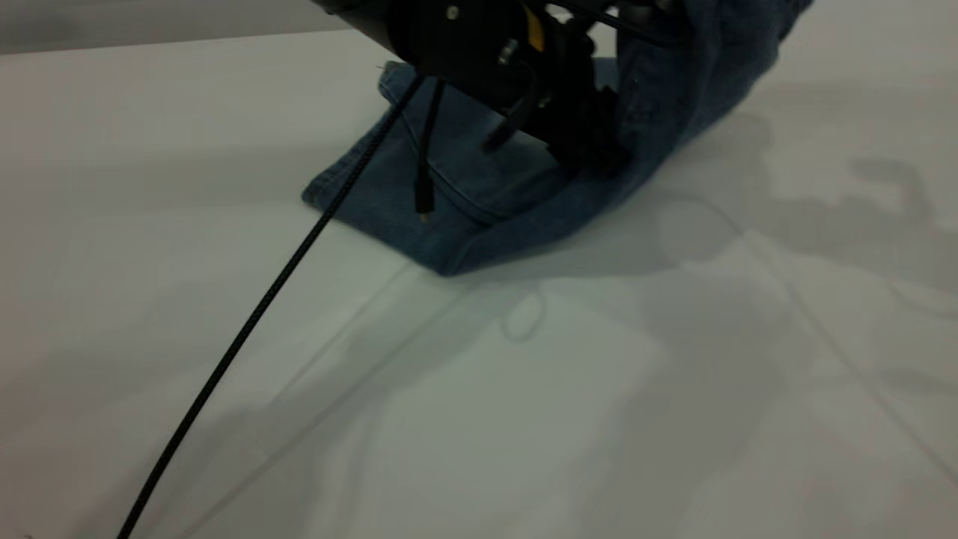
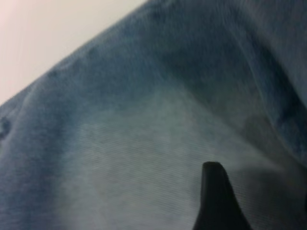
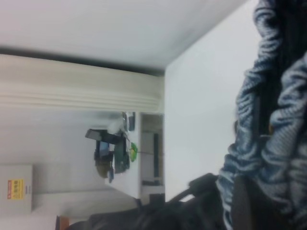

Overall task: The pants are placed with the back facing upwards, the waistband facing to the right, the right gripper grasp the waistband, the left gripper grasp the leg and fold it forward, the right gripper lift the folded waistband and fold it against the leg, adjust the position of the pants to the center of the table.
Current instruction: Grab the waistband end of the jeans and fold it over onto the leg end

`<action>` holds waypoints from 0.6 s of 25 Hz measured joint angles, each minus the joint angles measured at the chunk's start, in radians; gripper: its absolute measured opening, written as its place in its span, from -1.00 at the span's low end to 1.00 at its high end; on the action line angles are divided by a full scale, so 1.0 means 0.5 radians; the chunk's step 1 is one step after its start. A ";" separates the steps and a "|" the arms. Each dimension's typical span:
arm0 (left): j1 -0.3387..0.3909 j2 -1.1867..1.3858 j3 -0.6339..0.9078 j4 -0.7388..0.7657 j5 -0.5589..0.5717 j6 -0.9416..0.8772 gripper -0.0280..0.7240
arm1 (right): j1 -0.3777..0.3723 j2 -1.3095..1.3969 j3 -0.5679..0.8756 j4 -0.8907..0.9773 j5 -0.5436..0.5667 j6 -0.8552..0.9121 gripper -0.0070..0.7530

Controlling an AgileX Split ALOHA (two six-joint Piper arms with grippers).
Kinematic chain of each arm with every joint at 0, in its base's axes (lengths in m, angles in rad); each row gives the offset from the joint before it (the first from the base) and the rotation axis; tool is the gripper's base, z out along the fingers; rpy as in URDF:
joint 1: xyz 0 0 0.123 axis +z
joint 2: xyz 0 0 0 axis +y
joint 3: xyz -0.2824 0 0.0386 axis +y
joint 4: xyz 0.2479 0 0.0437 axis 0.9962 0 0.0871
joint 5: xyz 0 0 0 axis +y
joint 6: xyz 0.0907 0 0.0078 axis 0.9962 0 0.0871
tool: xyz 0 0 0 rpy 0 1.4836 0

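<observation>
- The pants (image 1: 464, 187) lie partly flat on the surface (image 1: 224, 412). One end rises off it as a steep denim slope towards the right arm's side.
- The right pincer (image 3: 259, 143) appears to be pinching the waistband (image 3: 273, 124). In the right wrist view the ruched elastic bunches directly around it, and the raised cloth in the exterior view fits a held grip.
- The left pincer (image 1: 591, 150) is just above the denim at the foot of the raised slope. The left wrist view shows faded cloth directly below it. This pincer is partly spread.
- The flat part of the pants extends from the left pincer away from the right pincer, ending in a folded edge on the surface. No print is visible, so we cannot confirm which leg lies uppermost.
- We judge the step in hand to be the second fold, waistband onto leg.
- Controlling relation: the long axis of the pants runs from the right pincer, past the left pincer, to the far hem. The right pincer must therefore travel along this axis, over the left pincer's position.
- The left pincer is nearer the flat leg. The right pincer is nearer the waistband.
- A black cable (image 1: 262, 307) trails from the left arm across the surface beside the pants. We judge it a possible snag point.
</observation>
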 joint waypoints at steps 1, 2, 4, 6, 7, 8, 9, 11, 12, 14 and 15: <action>0.018 -0.013 0.000 0.000 0.025 0.000 0.12 | 0.000 0.002 0.000 -0.028 -0.026 0.000 -0.86; 0.041 -0.036 0.000 0.000 0.056 0.000 0.12 | -0.002 0.002 0.000 -0.048 -0.029 0.000 -0.86; 0.085 -0.083 0.000 0.000 0.096 0.008 0.12 | -0.002 0.002 0.000 -0.058 -0.027 -0.002 -0.86; 0.137 -0.142 0.000 0.000 0.140 0.051 0.12 | -0.002 0.004 -0.002 -0.072 -0.044 -0.002 -0.86; 0.165 -0.173 0.000 0.002 0.171 0.082 0.12 | -0.002 0.004 -0.002 -0.073 -0.044 -0.002 -0.86; 0.203 -0.199 0.000 0.007 0.207 0.114 0.12 | -0.002 0.004 -0.002 -0.073 -0.049 -0.002 -0.86; 0.244 -0.217 0.000 0.007 0.261 0.149 0.12 | -0.002 0.004 -0.002 -0.065 -0.041 -0.002 -0.86; 0.324 -0.214 -0.002 0.007 0.355 0.172 0.12 | -0.002 0.004 -0.002 -0.022 -0.015 -0.011 -0.86; 0.366 -0.197 0.001 -0.002 0.416 0.167 0.12 | -0.002 0.005 -0.002 0.004 0.026 -0.036 -0.86; 0.415 -0.163 0.006 -0.001 0.491 0.164 0.12 | 0.001 0.005 -0.002 0.093 0.138 -0.097 -0.86; 0.417 -0.153 0.006 0.001 0.493 0.172 0.12 | 0.001 0.005 -0.002 0.135 0.176 -0.115 -0.86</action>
